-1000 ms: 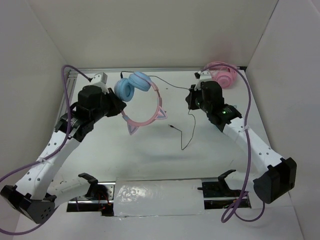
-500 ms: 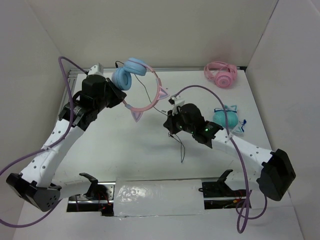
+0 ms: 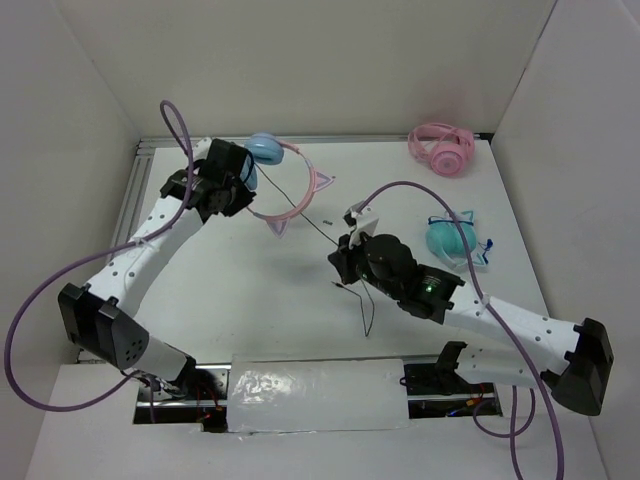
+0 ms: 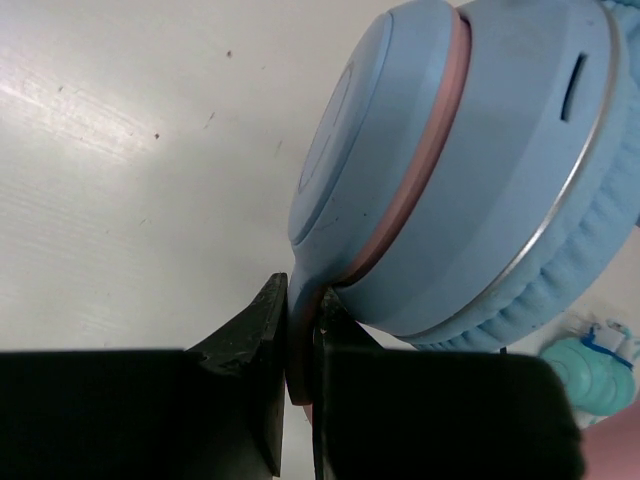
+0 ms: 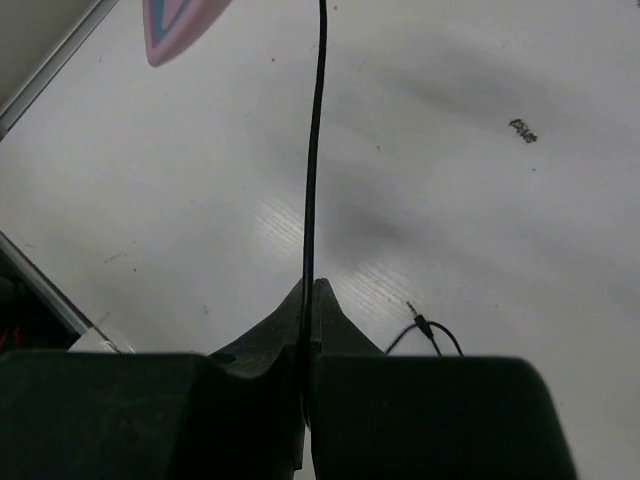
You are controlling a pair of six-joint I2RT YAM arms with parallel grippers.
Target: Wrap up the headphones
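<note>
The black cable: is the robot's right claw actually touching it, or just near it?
Touching. In the right wrist view, the black cable runs straight down into the right gripper, whose jaws are shut on it with no gap.

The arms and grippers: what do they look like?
The left arm and right arm are white links with black joints; a purple cable loops along each, and a green light glows on the right one. The left gripper and right gripper are black, with two wedge-shaped fingers.

White tabletop (image 3: pixel 250 290), plain white walls (image 3: pixel 300 60), possibly foil strip (image 3: pixel 315 395) at near edge
</note>
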